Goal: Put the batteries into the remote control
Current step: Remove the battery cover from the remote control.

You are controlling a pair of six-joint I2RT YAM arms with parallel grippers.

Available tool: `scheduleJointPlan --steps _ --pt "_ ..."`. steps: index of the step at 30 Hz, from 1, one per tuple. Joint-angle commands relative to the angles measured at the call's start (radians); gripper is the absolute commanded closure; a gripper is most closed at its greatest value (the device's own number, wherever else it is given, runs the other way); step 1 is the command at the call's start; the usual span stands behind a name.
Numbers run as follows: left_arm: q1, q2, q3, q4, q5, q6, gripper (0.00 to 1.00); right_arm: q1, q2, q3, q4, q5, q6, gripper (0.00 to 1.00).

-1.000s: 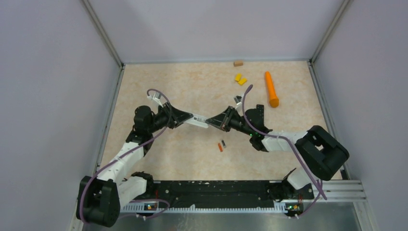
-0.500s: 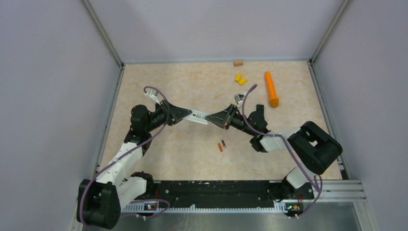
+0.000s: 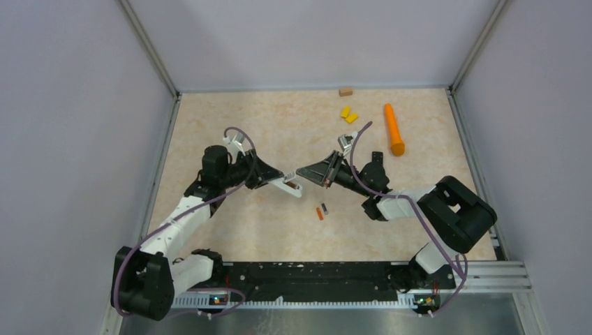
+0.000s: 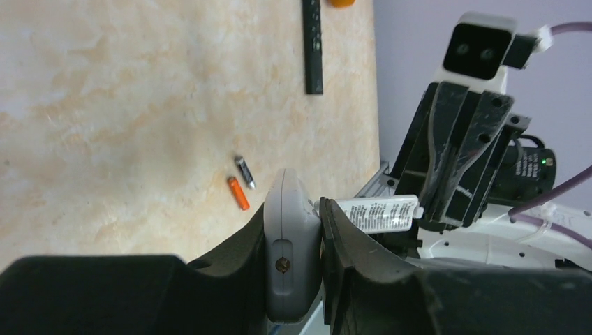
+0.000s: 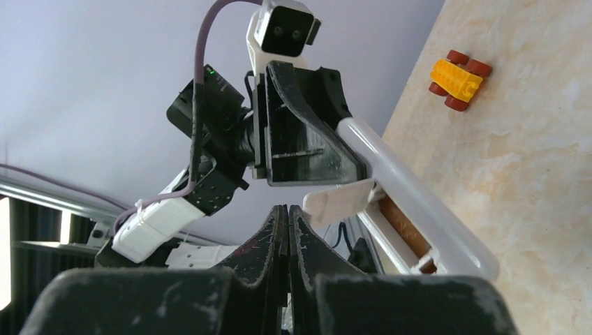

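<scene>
1 remote [image 5: 426, 213] tight in left gripper [image 4: 294, 216], its battery bay [image 5: 401, 222] plainest from right wrist; right gripper [image 5: 288, 213] clenched.

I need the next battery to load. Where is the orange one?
In the top view the orange battery lies on the table beside a dark battery, just below and right of the remote.

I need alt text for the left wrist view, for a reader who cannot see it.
The left gripper clamps a grey remote edge-on, with the right gripper close to its far end. Beyond, on the beige table, an orange battery and a dark battery lie side by side.
</scene>
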Motion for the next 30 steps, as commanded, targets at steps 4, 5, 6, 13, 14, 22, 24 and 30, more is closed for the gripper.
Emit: scheduleJointPlan --steps 4,5,6,13,14,22,24,30 --pt "-0.019 0.019 0.036 -0.064 0.003 0.044 1.00 -0.006 0.026 0.014 -0.112 0.044 -0.096 0.99" --pt "-0.019 0.027 0.042 -0.097 -0.012 0.051 1.00 -0.010 0.032 0.013 -0.155 0.065 -0.123 0.98" --pt "-0.018 0.034 0.048 -0.115 -0.026 0.061 1.00 -0.014 0.038 0.015 -0.188 0.075 -0.140 0.98" --pt "-0.017 0.149 0.070 -0.146 -0.094 0.120 1.00 -0.051 0.140 0.070 -0.346 0.133 -0.249 0.97" --pt "-0.017 0.175 0.074 -0.143 -0.100 0.122 1.00 -0.057 0.159 0.080 -0.359 0.137 -0.259 0.97" --pt "-0.016 0.288 0.156 -0.257 -0.185 0.241 1.00 -0.087 0.220 0.118 -0.442 0.167 -0.366 0.97" --pt "-0.014 0.269 0.174 -0.291 -0.193 0.271 1.00 -0.088 0.202 0.131 -0.498 0.141 -0.412 0.92" --pt "-0.017 0.202 0.207 -0.292 -0.048 0.349 1.00 -0.088 0.090 0.132 -0.586 0.016 -0.553 0.56"
